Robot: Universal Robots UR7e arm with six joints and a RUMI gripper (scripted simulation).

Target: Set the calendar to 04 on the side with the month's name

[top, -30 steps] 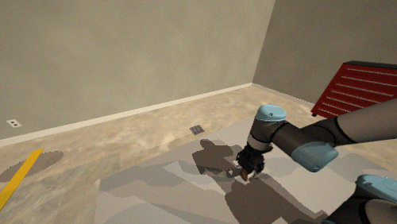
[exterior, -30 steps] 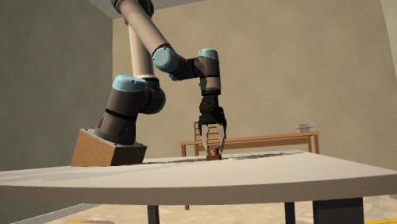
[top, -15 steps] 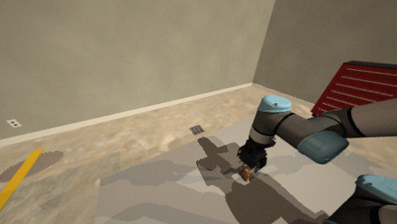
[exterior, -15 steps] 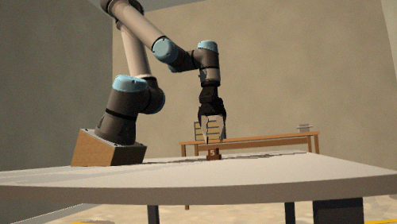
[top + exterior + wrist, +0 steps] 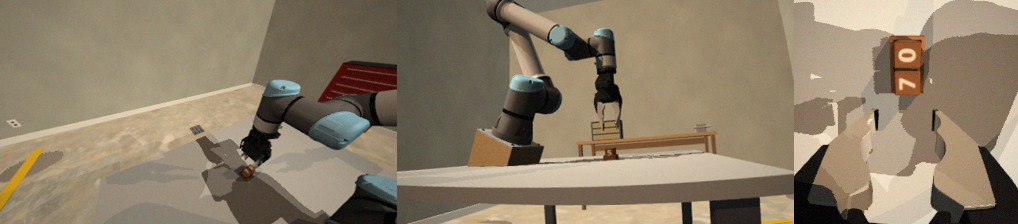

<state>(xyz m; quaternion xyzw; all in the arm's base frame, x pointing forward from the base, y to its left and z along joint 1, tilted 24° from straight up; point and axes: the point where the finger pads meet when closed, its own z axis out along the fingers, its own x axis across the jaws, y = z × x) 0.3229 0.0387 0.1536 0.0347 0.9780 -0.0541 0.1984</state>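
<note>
From the exterior, a wooden block (image 5: pixel 488 152) stands at the left of the white table (image 5: pixel 131 195) (image 5: pixel 675 175), carrying the arm (image 5: pixel 302 113) (image 5: pixel 526 44). The arm reaches up and across to the right, ending in the gripper (image 5: pixel 252 160) (image 5: pixel 610 127) (image 5: pixel 905 120), which points down above the tray (image 5: pixel 241 173) (image 5: pixel 610 158) (image 5: pixel 892 65), clear of it. Its fingers are partly spread with nothing between them.

The tray sits on the table and holds two cubes side by side. The wrist view shows a cube with 0 on top (image 5: pixel 907 55) and a cube with 7 on top (image 5: pixel 907 83), both digits lying sideways; the exterior shows a 5 on a side face. I cannot tell which side bears the month's name.

Behind the gripper, a drawer unit (image 5: pixel 611 137) stands on the far bench (image 5: pixel 655 139), with a small grey object (image 5: pixel 701 128) at the bench's right end. A dark box (image 5: pixel 734 210) is under the table, near right.

From the top view, left to right: a wall outlet (image 5: pixel 13 123), a yellow stripe (image 5: pixel 20 179) (image 5: pixel 778 222), a floor grate (image 5: pixel 197 129), then a red cabinet (image 5: pixel 365 81) partly behind the arm. Nothing stands between gripper and cubes.

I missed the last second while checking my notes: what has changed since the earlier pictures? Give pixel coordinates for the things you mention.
The gripper (image 5: pixel 251 160) (image 5: pixel 610 128) (image 5: pixel 905 111) has risen from around the calendar's cubes (image 5: pixel 907 67) and now hangs above them, open and holding nothing. The calendar and the arm's base block (image 5: pixel 489 150) look unmoved.
</note>
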